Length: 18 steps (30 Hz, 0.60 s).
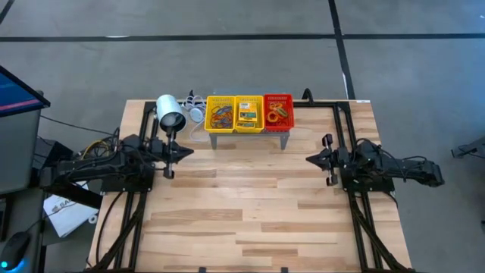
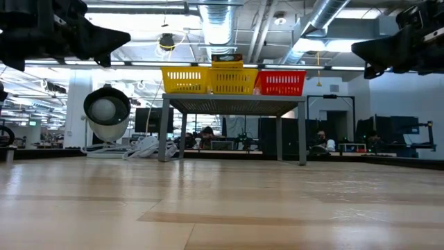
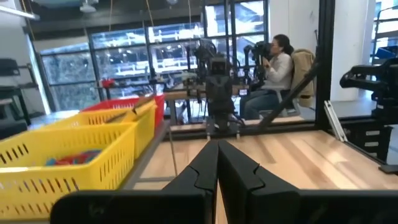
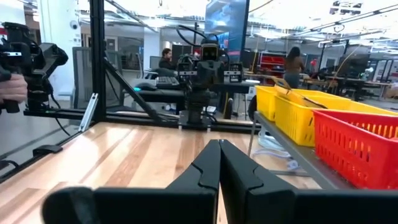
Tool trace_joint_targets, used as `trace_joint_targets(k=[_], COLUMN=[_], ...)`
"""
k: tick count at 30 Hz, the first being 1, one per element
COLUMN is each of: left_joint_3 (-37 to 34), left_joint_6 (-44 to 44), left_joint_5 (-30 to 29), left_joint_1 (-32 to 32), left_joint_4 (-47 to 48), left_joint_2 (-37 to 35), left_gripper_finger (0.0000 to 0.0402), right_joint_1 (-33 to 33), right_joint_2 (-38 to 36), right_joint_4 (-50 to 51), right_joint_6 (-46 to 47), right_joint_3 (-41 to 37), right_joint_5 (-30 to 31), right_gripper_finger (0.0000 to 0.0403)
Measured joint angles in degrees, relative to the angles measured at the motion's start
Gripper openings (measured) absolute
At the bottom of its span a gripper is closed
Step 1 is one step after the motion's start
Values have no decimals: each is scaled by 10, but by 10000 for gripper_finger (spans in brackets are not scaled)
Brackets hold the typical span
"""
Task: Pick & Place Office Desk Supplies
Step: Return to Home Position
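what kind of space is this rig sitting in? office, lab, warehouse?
Most likely an open-plan robotics lab or workshop, not an ordinary office. Exposed ducts run overhead, a person sits at a workstation beyond the wooden table, and the floor is bare grey with dark marking lines.

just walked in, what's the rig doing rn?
Nothing is being handled. The left gripper and right gripper are shut and empty, parked at opposite sides of the table. On the grey stand at the far edge stand three baskets in a row: the left yellow basket with rubber bands, the middle yellow basket with a crayon box, and the red basket with orange rings.
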State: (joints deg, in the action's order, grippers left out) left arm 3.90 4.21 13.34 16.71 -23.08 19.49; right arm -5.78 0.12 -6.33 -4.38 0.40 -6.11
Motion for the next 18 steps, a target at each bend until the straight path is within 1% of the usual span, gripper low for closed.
trace_joint_targets(k=[3,6,11,14,18], left_joint_3=[0,0,0,1,1], left_joint_6=[0,-2,-3,-5,-30], left_joint_5=[0,0,0,0,0], left_joint_1=[0,0,0,0,0], left_joint_4=[-3,16,46,93,173], left_joint_2=[-3,-16,-67,-108,-154], left_gripper_finger=[3,3,3,3,3], right_joint_1=[0,0,0,0,0], right_joint_2=[0,0,0,0,0], right_joint_4=[4,14,21,26,26], right_joint_6=[-1,7,18,19,23], right_joint_3=[0,0,0,0,0], right_joint_5=[0,0,0,0,0], right_gripper_finger=[0,0,0,0,0])
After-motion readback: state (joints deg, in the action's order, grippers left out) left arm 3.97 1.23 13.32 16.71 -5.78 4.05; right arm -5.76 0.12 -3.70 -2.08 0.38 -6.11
